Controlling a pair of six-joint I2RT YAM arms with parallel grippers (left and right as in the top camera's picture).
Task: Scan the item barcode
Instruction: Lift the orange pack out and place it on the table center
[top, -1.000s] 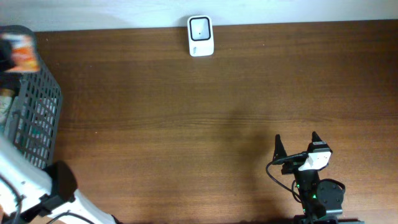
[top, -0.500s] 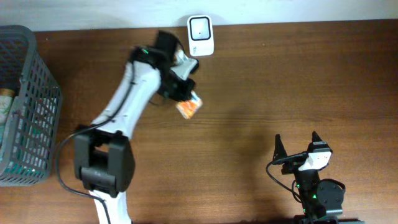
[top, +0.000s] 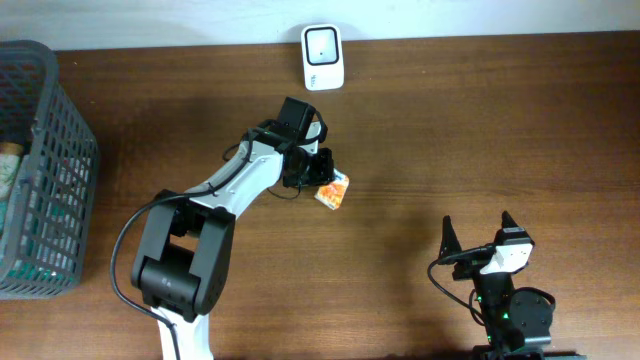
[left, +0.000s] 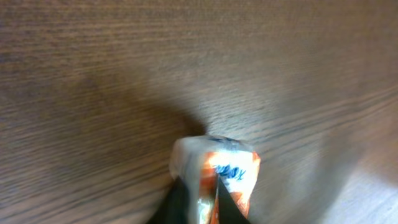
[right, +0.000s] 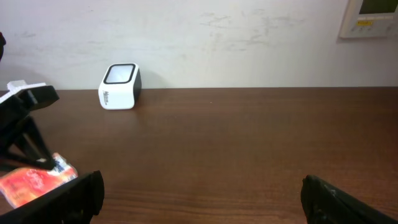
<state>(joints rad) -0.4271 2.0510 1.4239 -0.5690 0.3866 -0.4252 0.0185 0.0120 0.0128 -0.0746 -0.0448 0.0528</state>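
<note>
snack packet (top: 333, 190) at left gripper (top: 324, 181) (touching table (top: 470, 130)), scanner (top: 322, 57) well apart

Nothing can be read with certainty. The packet (left: 219, 177) carries blue lettering on a white band above its orange print, seen close in the left wrist view, but the letters are blurred, so no word or brand comes out. The white scanner (right: 120, 86) has a short line of small dark print running up its side face in the right wrist view; it is too small to make out. The wall panel (right: 372, 17) at the top right of that view shows a dark green display and a row of tiny markings beneath it, also illegible. No barcode digits are visible in any view.
</note>
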